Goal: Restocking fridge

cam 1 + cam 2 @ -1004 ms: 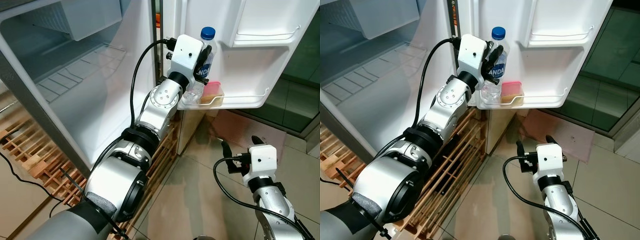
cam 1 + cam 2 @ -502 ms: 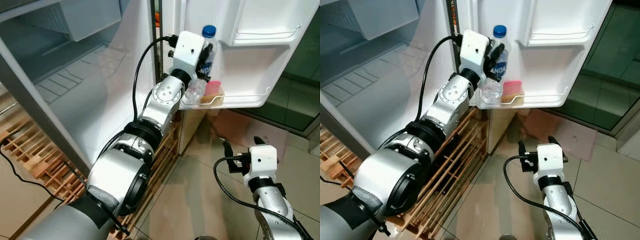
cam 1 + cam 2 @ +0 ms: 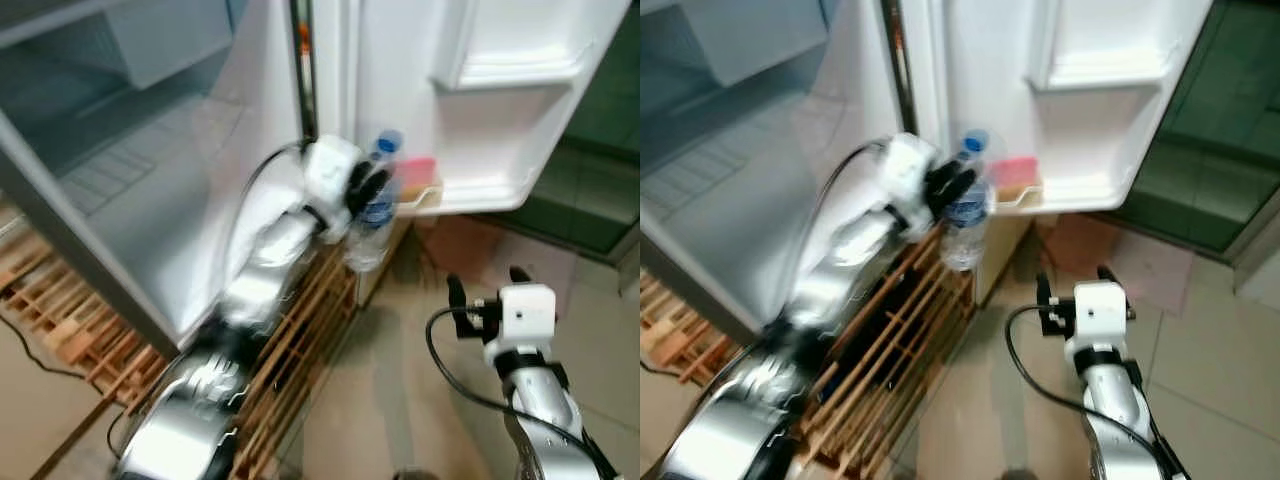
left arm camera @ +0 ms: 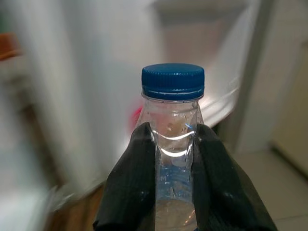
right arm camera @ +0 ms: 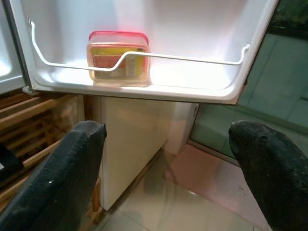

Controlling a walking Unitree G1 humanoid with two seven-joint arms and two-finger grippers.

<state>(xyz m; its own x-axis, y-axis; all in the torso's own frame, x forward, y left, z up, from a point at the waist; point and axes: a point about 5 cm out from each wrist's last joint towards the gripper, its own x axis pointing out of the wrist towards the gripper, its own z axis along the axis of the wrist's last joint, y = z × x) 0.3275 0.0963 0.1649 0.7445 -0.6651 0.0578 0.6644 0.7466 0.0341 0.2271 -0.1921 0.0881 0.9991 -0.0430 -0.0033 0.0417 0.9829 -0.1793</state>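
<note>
Left gripper (image 4: 173,159) clamps the water bottle (image 3: 372,215) by its neck, out beside the door shelf (image 5: 144,86), which holds a pink-lidded tub (image 5: 118,55); head views blurred; right gripper (image 5: 168,159) spread wide, low over the floor tiles (image 3: 1230,330)

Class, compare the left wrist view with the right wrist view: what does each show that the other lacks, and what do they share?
Left wrist view alone: the water bottle with its blue cap, clamped by the left gripper.

Right wrist view alone: the right gripper, jaws open, and the red-lidded container seen sharply on the door shelf.

Shared: the white fridge door.
</note>
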